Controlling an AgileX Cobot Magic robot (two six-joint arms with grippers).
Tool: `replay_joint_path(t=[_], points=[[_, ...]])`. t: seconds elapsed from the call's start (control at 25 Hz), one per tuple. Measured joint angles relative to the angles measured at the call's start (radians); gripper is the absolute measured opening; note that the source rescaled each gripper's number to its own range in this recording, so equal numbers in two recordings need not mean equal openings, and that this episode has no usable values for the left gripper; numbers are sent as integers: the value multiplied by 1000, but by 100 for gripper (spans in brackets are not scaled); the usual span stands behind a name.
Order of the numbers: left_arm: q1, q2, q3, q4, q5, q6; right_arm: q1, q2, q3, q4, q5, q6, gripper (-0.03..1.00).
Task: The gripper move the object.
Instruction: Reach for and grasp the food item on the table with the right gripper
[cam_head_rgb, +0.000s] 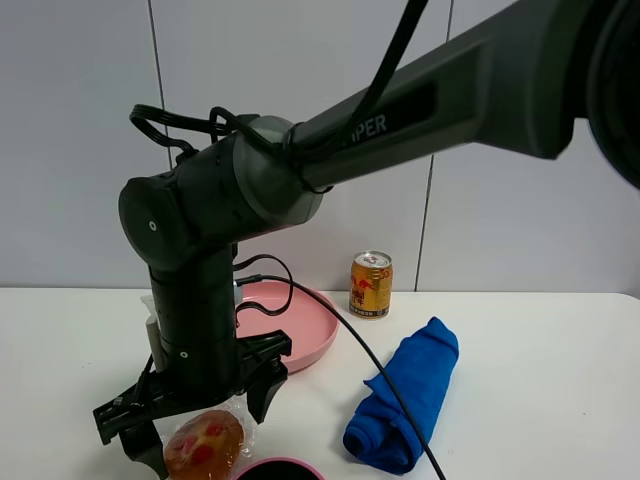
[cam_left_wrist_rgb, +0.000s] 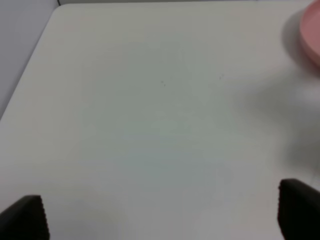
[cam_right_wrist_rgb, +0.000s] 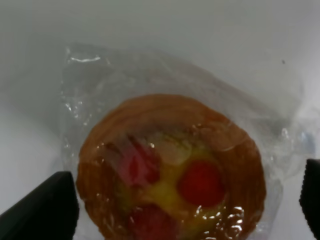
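Left pincer (cam_left_wrist_rgb: 162, 214) first: spread wide over bare table (cam_left_wrist_rgb: 150, 100), holding nothing, with only a sliver of the pink plate (cam_left_wrist_rgb: 312, 35) at the corner of its wrist view and no pastry in sight. Not visible in the exterior high view either.

Next, at the near left of the exterior high view, the right pincer (cam_head_rgb: 204, 437), reaching across the middle on its dark grey arm (cam_head_rgb: 200, 290) and lowered close to the table. Also wide apart, gripping nothing. Straddles the wrapped jam pastry (cam_head_rgb: 205, 447), lying flat on the table directly between the two fingers (cam_right_wrist_rgb: 42, 210). Seen from the right wrist, one finger near the edge of the crust, the other out past the loose clear wrap (cam_right_wrist_rgb: 125, 70); hard to tell whether either touches.

Round, so no long axis to line up with, and no turn of the wrist seems called for. Probably needs only a straight closing, with some risk of catching film rather than crust on the looser side. Far nearer the right arm than the left.

Further right: pink plate just behind the pincer, a red-and-gold can (cam_head_rgb: 371, 284) beyond it, then a rolled blue cloth (cam_head_rgb: 405, 395), all apart from the pastry.
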Motion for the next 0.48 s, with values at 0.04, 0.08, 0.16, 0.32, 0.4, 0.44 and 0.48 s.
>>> replay_joint_path(t=[0.04, 0.08, 0.16, 0.32, 0.4, 0.44, 0.48], points=[[0, 0, 0, 0, 0, 0, 0, 2, 0, 0, -6, 0, 99], [0, 0, 0, 0, 0, 0, 0, 5, 0, 0, -13, 0, 99], [0, 0, 0, 0, 0, 0, 0, 8, 0, 0, -17, -1, 97], [0, 0, 0, 0, 0, 0, 0, 17, 0, 1, -25, -9, 94], [0, 0, 0, 0, 0, 0, 0, 23, 0, 1, -28, -10, 89], [0, 0, 0, 0, 0, 0, 0, 24, 0, 2, -34, -10, 84], [0, 0, 0, 0, 0, 0, 0, 25, 0, 2, -39, -10, 80]])
